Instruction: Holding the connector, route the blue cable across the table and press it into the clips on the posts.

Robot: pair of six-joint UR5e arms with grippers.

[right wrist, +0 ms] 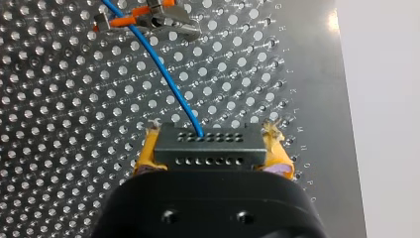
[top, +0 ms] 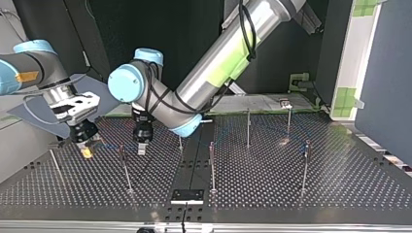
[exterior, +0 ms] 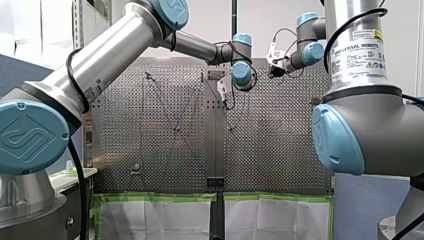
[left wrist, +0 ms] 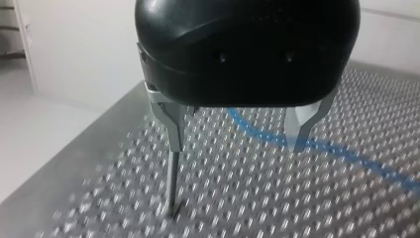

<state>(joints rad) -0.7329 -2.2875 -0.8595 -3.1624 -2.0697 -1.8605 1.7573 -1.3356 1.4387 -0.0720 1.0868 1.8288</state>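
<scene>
Connector [right wrist: 208,145] clamped between right fingers [right wrist: 278,151]; blue cable [right wrist: 163,74] runs ahead.

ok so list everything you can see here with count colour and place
table: one, perforated metal
posts: several, thin metal, upright on table
plate: one, black, top view's near edge
connector: one, dark grey, between right pincer pads
cable: one, blue, from connector across table
clip: at least one, metal and orange, beside cable ahead of right pincer
left pincer: black, metal fingers, open above table
right pincer: yellow pads, shut on connector
</scene>
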